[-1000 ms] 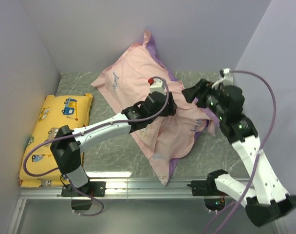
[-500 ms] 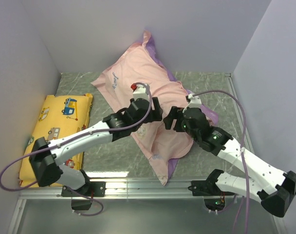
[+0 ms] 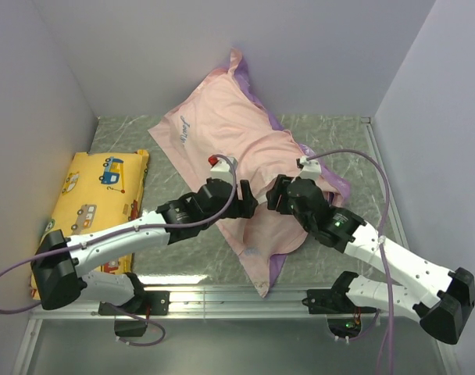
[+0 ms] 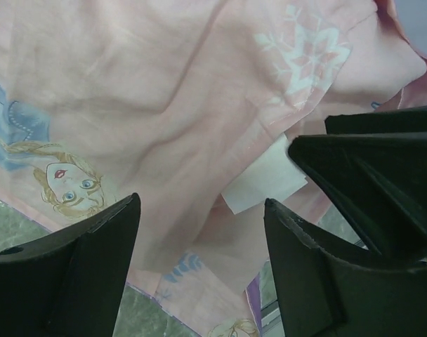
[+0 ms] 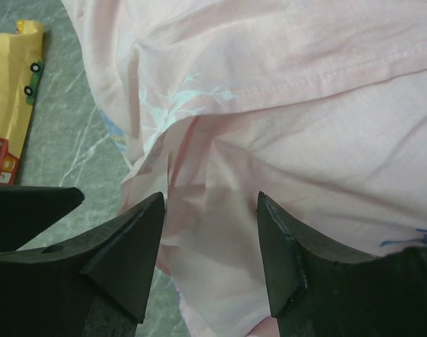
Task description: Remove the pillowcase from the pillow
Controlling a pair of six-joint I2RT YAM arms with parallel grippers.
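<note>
Grey marbled table [image 3: 343,137] with pale lilac walls [image 3: 300,47] around it holds the pillowcase [image 3: 222,133], which lies pale pink side up. It runs from the far wall, where it bulges and one corner stands up, down to a flat point near the front edge, where a purple rim [image 3: 273,270] shows. A yellow pillow [image 3: 89,203] printed with vehicles lies well apart on the left. Both arms reach in over the near half of the pillowcase, their tips just beside each other. The left gripper [image 4: 199,210] is spread wide with nothing between its fingers; below it the fabric shows a faint princess face [image 4: 69,184], a white snowflake [image 4: 305,53] and a small white label [image 4: 264,181]. The right gripper [image 5: 210,203] is likewise parted and holds nothing, above creased pink folds. Whether either touches the cloth cannot be told.
</note>
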